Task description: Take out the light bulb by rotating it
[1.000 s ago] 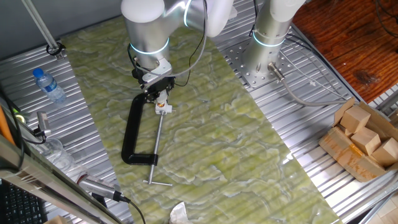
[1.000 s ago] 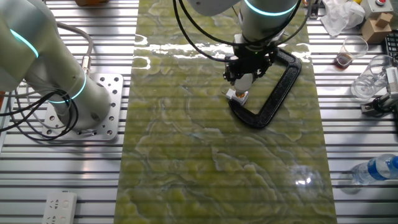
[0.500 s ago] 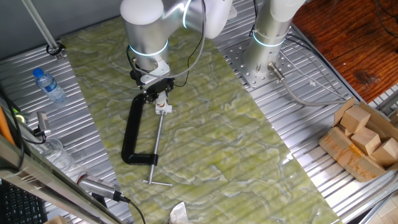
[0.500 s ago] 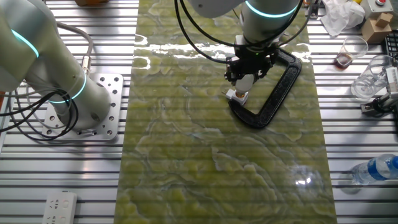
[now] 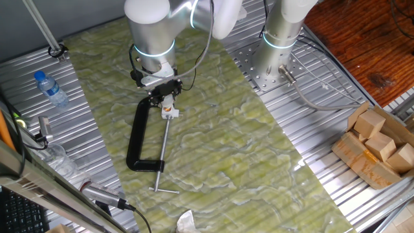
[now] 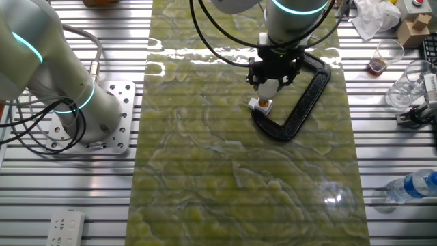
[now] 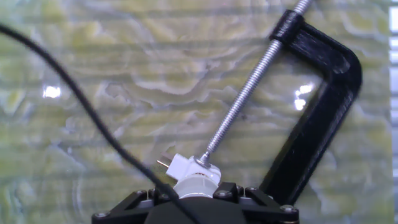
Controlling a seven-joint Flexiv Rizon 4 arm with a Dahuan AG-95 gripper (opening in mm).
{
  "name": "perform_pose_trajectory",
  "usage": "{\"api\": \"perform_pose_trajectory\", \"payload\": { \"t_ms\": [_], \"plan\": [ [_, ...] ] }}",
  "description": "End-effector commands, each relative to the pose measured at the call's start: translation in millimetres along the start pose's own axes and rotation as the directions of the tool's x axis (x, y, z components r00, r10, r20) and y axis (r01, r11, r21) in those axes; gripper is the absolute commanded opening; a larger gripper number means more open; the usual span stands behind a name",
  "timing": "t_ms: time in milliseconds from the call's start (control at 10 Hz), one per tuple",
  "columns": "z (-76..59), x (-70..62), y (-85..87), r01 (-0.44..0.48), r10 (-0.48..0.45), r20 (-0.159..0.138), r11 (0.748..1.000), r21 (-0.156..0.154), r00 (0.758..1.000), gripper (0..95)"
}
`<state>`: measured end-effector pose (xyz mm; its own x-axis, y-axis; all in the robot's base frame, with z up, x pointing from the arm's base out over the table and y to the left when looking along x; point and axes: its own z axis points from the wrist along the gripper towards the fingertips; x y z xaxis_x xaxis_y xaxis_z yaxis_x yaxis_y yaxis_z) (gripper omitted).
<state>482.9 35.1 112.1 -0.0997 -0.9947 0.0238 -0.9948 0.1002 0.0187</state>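
From the hand view, nearest to me, the gripper [image 7: 199, 198] sits at 6 o'clock with the light bulb [image 7: 194, 186] between its black fingers [image 7: 140, 200], so I read it as clenched on the bulb. Just above, the white socket piece [image 7: 189, 168] is pinned by the tip of the clamp screw [image 7: 249, 87], which runs off toward 1 o'clock to the black C-clamp [image 7: 323, 106].

In the other fixed view the bulb [image 6: 270, 87] shows white under the fingers, directly over the socket [image 6: 261, 104]. Against the frames from a second ago, the wrist has turned a little about its own axis and the bulb seems to stand no higher off the socket. I take the turn as the unscrewing making progress, though I cannot tell whether the thread is free yet.

Farther out, at 9 o'clock in the first fixed view, the clear bottle [image 5: 50, 88] lies well apart from the work, untouched.
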Motion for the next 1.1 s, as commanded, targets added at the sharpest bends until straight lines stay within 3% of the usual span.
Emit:
{"api": "perform_pose_trajectory", "payload": {
  "t_ms": [100,200,300,400,700,1000,1100],
  "plan": [
    [-7.2,-3.9,1.7,-0.334,0.334,-0.005,0.942,-0.009,0.942,0.0],
    [-6.7,-7.7,1.7,-0.429,0.429,-0.003,0.903,-0.01,0.903,0.0],
    [-6.3,-9.6,1.7,-0.477,0.477,-0.003,0.879,-0.008,0.879,0.0],
    [-5.6,-12.9,1.8,-0.592,0.592,0.006,0.806,-0.012,0.806,0.0],
    [-2.1,-22.5,2.0,-0.726,0.726,0.021,0.688,-0.016,0.687,0.0],
    [-0.8,-26.0,2.1,-0.784,0.785,0.051,0.619,-0.045,0.617,0.0],
    [-0.9,-26.1,1.9,-0.791,0.793,0.054,0.609,-0.048,0.607,0.0]
  ]
}}
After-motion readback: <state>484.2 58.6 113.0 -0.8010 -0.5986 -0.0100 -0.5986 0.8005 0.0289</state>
